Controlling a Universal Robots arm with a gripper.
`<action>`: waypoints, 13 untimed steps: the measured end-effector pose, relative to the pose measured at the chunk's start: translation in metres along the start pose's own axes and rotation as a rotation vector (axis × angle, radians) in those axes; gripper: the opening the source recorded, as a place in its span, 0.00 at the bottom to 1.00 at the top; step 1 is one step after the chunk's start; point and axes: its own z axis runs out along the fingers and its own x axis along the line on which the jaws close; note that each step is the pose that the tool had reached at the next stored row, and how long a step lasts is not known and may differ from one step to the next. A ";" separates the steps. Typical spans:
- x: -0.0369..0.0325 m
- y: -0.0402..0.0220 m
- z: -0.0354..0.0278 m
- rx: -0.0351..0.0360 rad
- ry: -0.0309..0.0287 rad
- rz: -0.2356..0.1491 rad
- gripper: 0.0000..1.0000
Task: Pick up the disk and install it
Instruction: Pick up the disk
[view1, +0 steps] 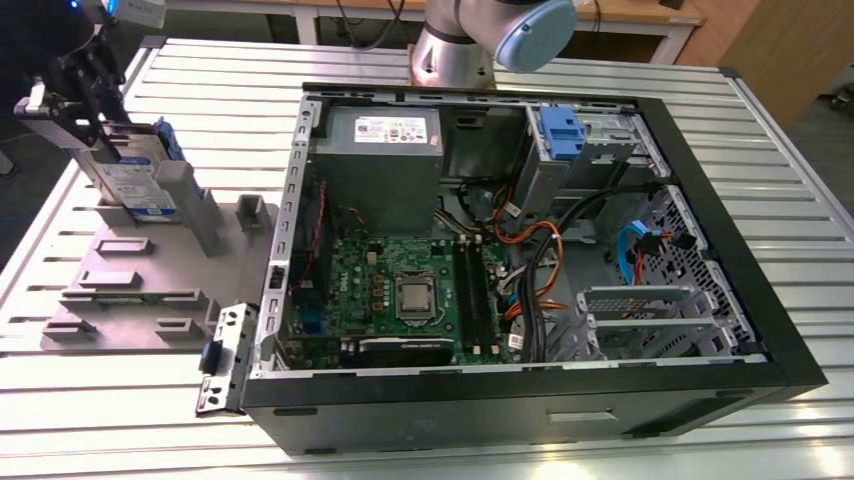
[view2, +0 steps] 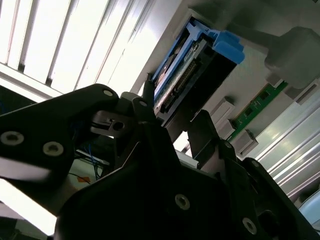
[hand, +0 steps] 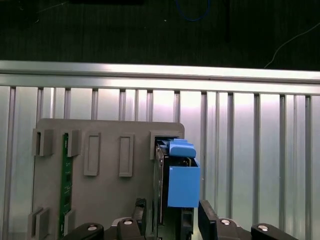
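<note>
Slatted metal table (view1: 781, 140) is carrying an open computer case (view1: 534, 405) at its middle and a grey holder block (view1: 134, 290) towards the exterior view's left; the disk (view1: 134, 180) is standing on edge in that block, roughly upright and well apart from the case; its blue carrier frame (hand: 183, 186) is wrapping one end and the long sides. A green memory strip (hand: 65, 175) is lying in another slot of the same block.

By its look the disk is going to handle as a stiff, dense slab, heavy for its bulk and unwilling to flex; its bare metal faces are probably slick, and the board and connector side is likely the delicate part, disliking knocks. The plastic frame is looking springy, so the firm hold is across the two broad faces of the metal body, not on the blue tabs.

The arm (view1: 481, 40) is coming in from the exterior view's top left and reaching out over the block; the gripper (hand: 172, 220) is pointing down onto the disk and sitting astride its near end in both wrist views; whether it is already pinching the disk or only bracketing it, I cannot tell; the disk is not yet lifted out.
</note>
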 end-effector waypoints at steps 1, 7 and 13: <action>0.0000 0.0000 0.0000 0.0000 0.0000 0.000 0.57; 0.0000 0.0000 -0.0009 0.0001 0.0000 0.000 0.51; 0.0000 -0.0013 -0.0027 -0.0001 0.0001 0.000 0.51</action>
